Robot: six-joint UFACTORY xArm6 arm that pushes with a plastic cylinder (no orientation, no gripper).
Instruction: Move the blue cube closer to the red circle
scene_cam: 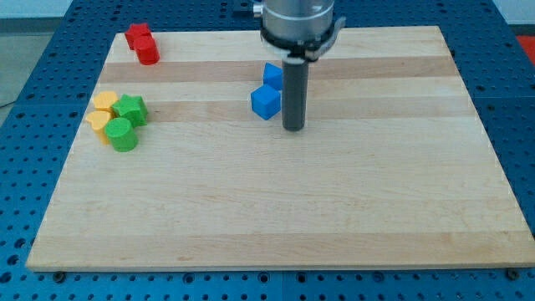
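Note:
The blue cube (265,102) sits on the wooden board a little above its middle. A second blue block (272,75) lies just above it, partly hidden by the rod. The red circle block (149,53) is at the view's top left, touching a red star-like block (138,36) above it. My tip (292,127) rests on the board just right of the blue cube and slightly below it, a small gap apart.
At the view's left is a cluster: two yellow blocks (103,102) (99,123), a green star-like block (131,109) and a green circle block (122,134). The board's edge (276,266) borders a blue perforated table.

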